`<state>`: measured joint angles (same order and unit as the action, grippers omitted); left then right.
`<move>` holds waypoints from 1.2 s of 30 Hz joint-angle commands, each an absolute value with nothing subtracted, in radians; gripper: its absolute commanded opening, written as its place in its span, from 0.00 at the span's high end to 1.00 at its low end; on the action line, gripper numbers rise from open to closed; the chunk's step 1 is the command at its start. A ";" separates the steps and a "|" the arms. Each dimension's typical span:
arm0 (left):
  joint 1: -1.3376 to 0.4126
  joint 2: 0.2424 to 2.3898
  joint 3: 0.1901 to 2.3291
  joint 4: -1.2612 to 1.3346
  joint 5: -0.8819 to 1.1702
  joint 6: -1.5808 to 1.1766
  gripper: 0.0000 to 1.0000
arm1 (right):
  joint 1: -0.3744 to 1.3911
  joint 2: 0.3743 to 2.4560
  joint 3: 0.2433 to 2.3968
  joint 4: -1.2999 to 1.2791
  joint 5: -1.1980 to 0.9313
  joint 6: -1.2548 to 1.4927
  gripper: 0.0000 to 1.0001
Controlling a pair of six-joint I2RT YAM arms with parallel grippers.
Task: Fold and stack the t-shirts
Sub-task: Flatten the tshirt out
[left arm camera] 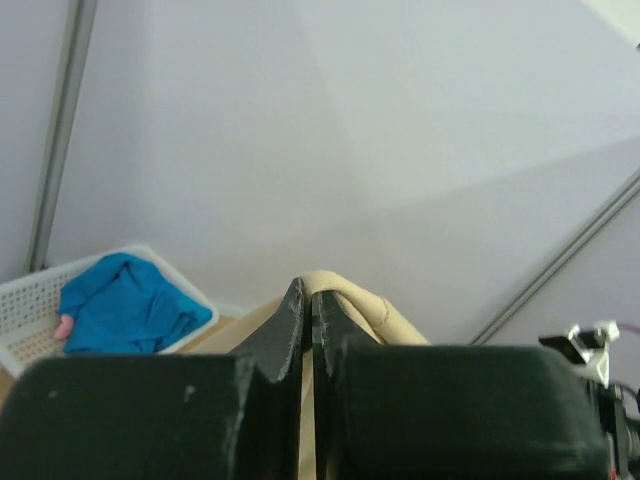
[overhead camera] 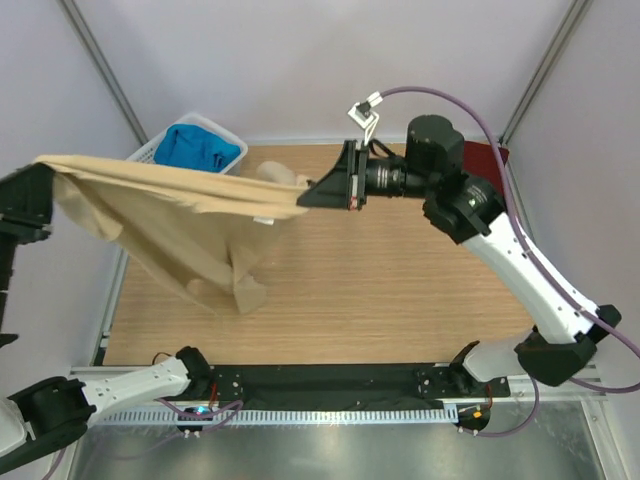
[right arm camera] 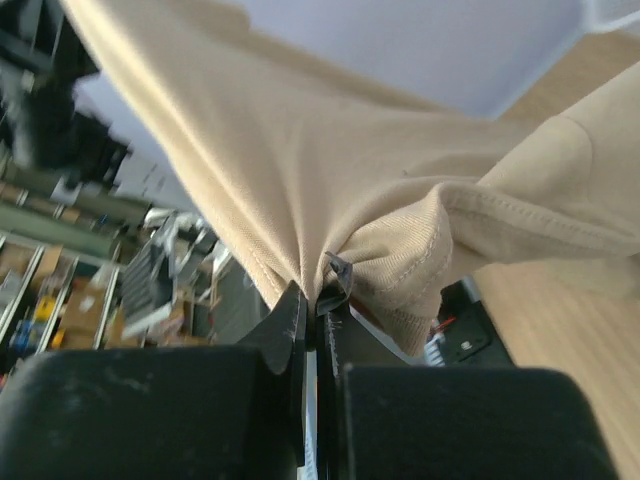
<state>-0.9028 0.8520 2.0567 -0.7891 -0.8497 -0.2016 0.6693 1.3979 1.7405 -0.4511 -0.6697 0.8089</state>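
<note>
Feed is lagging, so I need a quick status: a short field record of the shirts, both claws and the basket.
left claw: shut on the tan t-shirt
right claw: shut on the tan t-shirt
tan t-shirt: raised, stretched between both claws, middle hanging over the table
blue t-shirt: crumpled in the white basket, far-left corner
folded stack: dark maroon cloth, far-right corner

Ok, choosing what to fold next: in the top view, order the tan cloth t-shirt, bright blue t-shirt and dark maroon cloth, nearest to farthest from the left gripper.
1. The tan cloth t-shirt, pinched in the left gripper.
2. The bright blue t-shirt, in the white lattice basket, far left.
3. The dark maroon cloth, at the far right corner.
</note>
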 commanded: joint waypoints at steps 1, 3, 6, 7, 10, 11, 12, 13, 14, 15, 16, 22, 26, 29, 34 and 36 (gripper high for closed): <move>-0.894 0.873 2.154 -0.624 -0.896 -0.097 1.00 | 0.761 1.260 1.677 -0.336 -0.719 0.818 0.99; -0.896 0.885 2.132 -0.583 -0.873 -0.056 1.00 | 0.828 1.201 1.617 -0.313 -0.722 0.860 0.99; -0.896 0.906 2.045 -0.468 -0.862 -0.005 1.00 | 0.873 1.132 1.531 -0.249 -0.721 0.949 0.99; -0.896 0.919 2.017 -0.436 -0.862 0.035 1.00 | 0.876 1.120 1.513 -0.241 -0.709 0.962 0.99; -0.897 0.978 1.852 -0.269 -0.893 0.096 1.00 | 0.876 1.081 1.503 -0.406 -0.528 0.878 0.99; -0.896 0.997 1.809 -0.220 -0.900 0.098 1.00 | 0.874 1.081 1.503 -0.542 -0.367 0.858 0.99; -0.897 1.047 1.774 -0.157 -0.902 0.095 1.00 | 0.874 1.088 1.494 -0.605 -0.286 0.839 0.99; -0.896 1.075 1.705 -0.134 -0.893 0.075 1.00 | 0.874 1.095 1.490 -0.674 -0.205 0.827 0.99; -0.888 1.112 1.680 -0.120 -0.878 0.060 1.00 | 0.871 1.100 1.486 -0.804 -0.099 0.837 0.99; -0.881 1.149 1.652 -0.109 -0.856 0.049 1.00 | 0.853 1.101 1.447 -0.843 0.060 0.854 0.99; -0.871 1.231 1.616 -0.097 -0.844 0.032 1.00 | 0.829 1.091 1.410 -0.857 0.099 0.873 0.99; -0.750 1.558 1.555 -0.025 -0.663 -0.118 1.00 | 0.438 1.069 1.103 -0.833 0.014 0.917 0.99; -0.693 1.905 1.689 -0.034 -0.523 -0.182 1.00 | 0.255 1.171 1.003 -0.721 -0.063 0.852 0.99; -0.683 2.130 1.909 -0.102 -0.512 -0.147 1.00 | 0.175 1.306 1.021 -0.660 -0.058 0.741 0.99; -0.637 2.344 2.262 -0.230 -0.469 -0.176 0.77 | 0.100 1.541 1.169 -0.678 -0.005 0.603 0.96; -0.608 2.315 2.253 -0.235 -0.480 -0.219 0.43 | 0.078 1.641 1.257 -0.728 0.052 0.560 0.91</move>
<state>-0.6609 2.3936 2.1723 -0.2352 -0.4698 -0.1471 0.1085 1.5543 1.1294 -0.7055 -0.0238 0.6903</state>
